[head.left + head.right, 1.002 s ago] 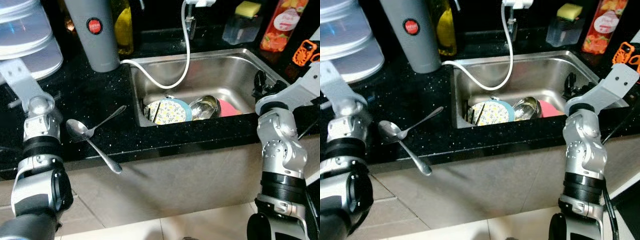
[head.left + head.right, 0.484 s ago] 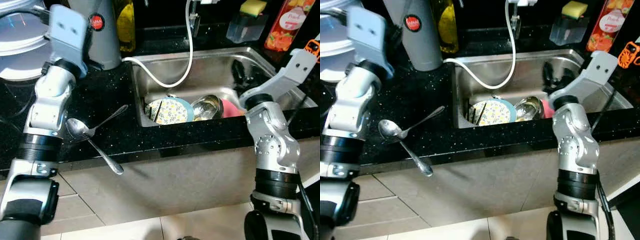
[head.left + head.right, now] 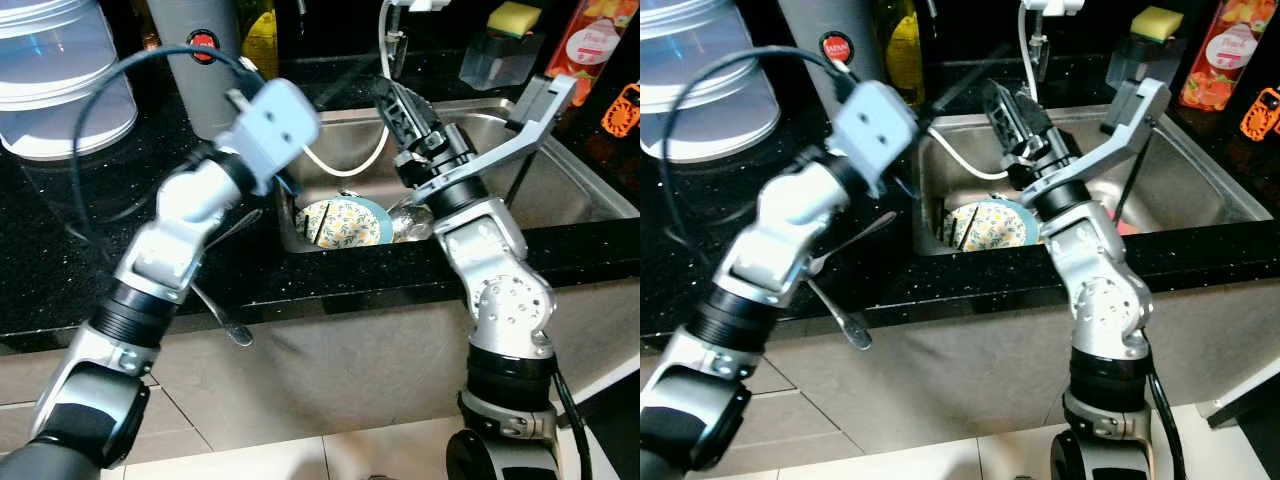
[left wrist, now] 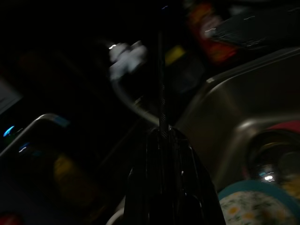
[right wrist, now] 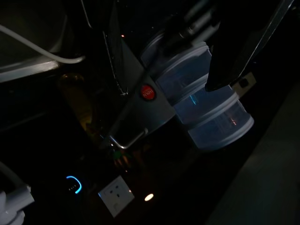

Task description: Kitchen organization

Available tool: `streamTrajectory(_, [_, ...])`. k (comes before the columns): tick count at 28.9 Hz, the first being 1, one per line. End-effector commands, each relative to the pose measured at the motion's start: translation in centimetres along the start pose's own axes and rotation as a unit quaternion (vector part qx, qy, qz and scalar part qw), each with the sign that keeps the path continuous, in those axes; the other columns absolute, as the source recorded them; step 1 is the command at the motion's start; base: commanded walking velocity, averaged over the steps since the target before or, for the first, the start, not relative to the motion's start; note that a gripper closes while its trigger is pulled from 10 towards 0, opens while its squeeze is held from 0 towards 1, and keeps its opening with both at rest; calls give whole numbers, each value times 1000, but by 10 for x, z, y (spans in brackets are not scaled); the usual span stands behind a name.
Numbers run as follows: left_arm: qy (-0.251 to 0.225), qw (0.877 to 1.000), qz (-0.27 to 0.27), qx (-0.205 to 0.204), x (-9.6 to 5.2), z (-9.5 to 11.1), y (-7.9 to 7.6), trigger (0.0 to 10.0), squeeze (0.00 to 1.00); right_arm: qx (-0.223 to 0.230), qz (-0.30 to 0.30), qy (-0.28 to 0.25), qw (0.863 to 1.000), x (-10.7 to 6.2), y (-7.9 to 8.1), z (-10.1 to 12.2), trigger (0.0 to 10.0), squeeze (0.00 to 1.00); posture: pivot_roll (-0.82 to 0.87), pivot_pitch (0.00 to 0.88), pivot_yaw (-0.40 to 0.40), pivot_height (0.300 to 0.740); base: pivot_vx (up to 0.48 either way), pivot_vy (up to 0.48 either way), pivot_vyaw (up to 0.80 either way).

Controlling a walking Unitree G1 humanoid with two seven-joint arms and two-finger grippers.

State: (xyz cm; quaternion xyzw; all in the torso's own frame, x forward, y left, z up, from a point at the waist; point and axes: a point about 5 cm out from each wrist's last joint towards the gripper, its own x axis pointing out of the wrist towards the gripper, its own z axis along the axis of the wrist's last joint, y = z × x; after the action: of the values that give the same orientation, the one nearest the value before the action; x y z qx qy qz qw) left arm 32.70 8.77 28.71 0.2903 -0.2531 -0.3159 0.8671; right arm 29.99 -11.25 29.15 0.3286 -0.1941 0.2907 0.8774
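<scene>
A steel spoon and fork lie crossed at the desk's (image 3: 60, 270) front edge, left of the sink (image 3: 560, 190), which holds a patterned plate (image 3: 340, 222) and a metal bowl (image 3: 412, 220). The spoon and fork look light, stiff and slippery, best pinched mid-handle; the plate looks breakable, so take its rim. Over the sink, the right hand (image 3: 1012, 115) has its fingers slightly apart and the left hand (image 4: 161, 140) has its fingers together, both holding nothing.

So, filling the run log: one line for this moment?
left gripper: raised by sink | right gripper: over sink, open | spoon and fork: on counter

Both arms have swung inward, left hand (image 3: 940, 100) and right hand (image 3: 400, 105) now over the sink (image 3: 560, 185).
</scene>
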Motion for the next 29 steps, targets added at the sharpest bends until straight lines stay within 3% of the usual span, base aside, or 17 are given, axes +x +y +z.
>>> streamTrajectory(1, [-12, 999, -28, -17, 2, 4, -13, 10000, 0, 3, 3, 4, 1000, 1, 1, -1, 10000, 0, 50, 0, 21, 740, 0, 0, 0])
streamTrajectory(5, [-34, 997, -57, -32, 2, 12, -27, 10000, 0, 7, -5, 12, 1000, 2, -1, -4, 10000, 0, 49, 0, 23, 740, 0, 0, 0])
streamTrajectory(14, [-39, 996, -63, -40, 1, 15, -32, 10000, 0, 0, -21, 16, 1000, 1, -7, -5, 10000, 0, 46, 0, 27, 740, 0, 0, 0])
streamTrajectory(23, [14, 999, 44, 2, 5, -1, -2, 10000, 0, -6, -26, 16, 1000, -5, -10, -3, 10000, 0, 42, 0, 31, 740, 0, 0, 0])
streamTrajectory(27, [16, 998, 57, 4, 6, -1, 1, 10000, 0, -4, -21, 17, 1000, -5, -9, -3, 10000, 0, 40, 0, 32, 740, 0, 0, 0])
streamTrajectory(29, [0, 999, 39, -7, 6, 3, -5, 10000, 0, -4, -18, 20, 1000, -6, -9, -4, 10000, 0, 40, 0, 32, 740, 0, 0, 0])
